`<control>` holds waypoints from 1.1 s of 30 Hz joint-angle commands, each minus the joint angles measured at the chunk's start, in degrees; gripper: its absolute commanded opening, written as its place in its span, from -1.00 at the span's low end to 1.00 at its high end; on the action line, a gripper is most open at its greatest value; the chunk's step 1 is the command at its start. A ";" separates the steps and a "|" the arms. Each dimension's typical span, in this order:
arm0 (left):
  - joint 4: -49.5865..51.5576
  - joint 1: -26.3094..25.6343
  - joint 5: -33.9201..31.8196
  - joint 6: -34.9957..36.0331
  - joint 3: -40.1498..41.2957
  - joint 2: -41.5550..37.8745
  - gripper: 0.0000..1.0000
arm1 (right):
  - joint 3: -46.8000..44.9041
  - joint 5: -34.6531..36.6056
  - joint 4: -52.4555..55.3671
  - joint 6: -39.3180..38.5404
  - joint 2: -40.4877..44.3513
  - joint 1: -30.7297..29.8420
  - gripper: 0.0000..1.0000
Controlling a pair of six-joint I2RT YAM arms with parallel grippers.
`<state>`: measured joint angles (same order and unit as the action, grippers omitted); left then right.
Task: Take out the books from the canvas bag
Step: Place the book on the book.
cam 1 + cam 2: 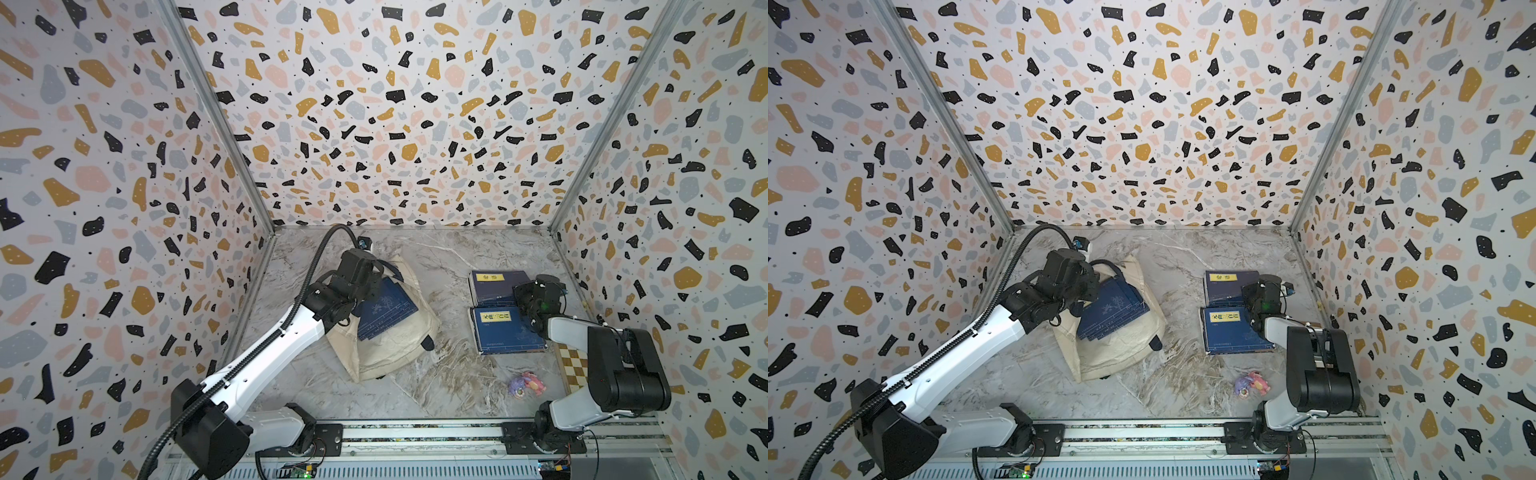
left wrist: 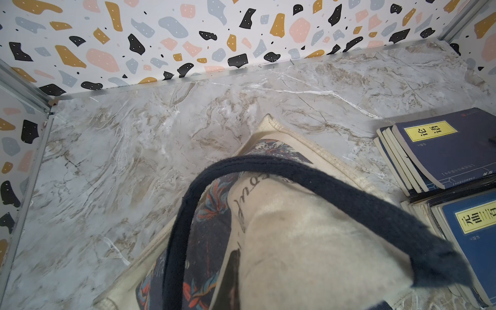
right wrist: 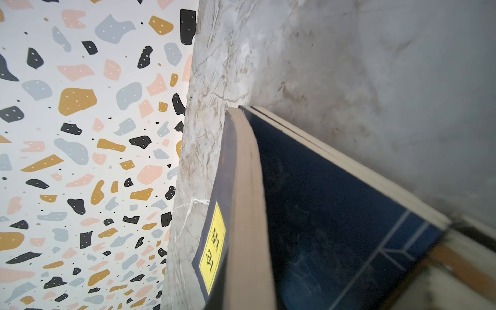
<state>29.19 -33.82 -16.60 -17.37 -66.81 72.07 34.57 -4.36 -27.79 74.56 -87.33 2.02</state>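
Navy strap (image 2: 322,179) fills the left wrist view, looping up off the bag (image 2: 308,241) to the left gripper (image 1: 376,270). Its jaws are pressed together on the strap, though the pinch itself is hidden. That gripper hangs over the bag's far end. The bag lies crumpled on the table (image 1: 436,257), its long axis running far to near. Navy books (image 1: 386,311) lie fanned at its opening, partly on the canvas and skewed to the table's edges.

Well right of the bag, the right gripper (image 1: 524,291) is at the far stack (image 1: 494,286). Its jaws, nearly closed, nip the top book (image 3: 249,201) at the end away from the bag; the fingers are out of sight. That book tilts up off the one beneath. The near stack (image 1: 507,332) lies just beside the far one. Both stacks run lengthwise toward the bag, with their yellow labels at the bag end. A toy (image 1: 528,384) and a checkered board (image 1: 571,365) sit right of the bag, nearer the robot.
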 commanded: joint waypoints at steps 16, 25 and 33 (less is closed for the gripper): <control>0.42 -0.28 -0.01 0.50 -0.52 -0.46 -1.00 | -0.76 -0.84 14.02 -1.45 11.27 2.78 0.35; 0.43 -0.63 -0.23 0.66 -0.43 -0.97 -1.00 | 0.91 -3.07 16.97 -3.72 14.01 3.25 0.55; 0.52 -0.76 -0.18 0.75 -0.52 -1.26 -1.00 | 0.17 -1.24 18.56 -7.18 17.99 2.68 0.63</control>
<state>29.45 -34.50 -16.43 -17.17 -66.78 72.07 33.93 -6.57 -10.68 69.38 -70.37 4.86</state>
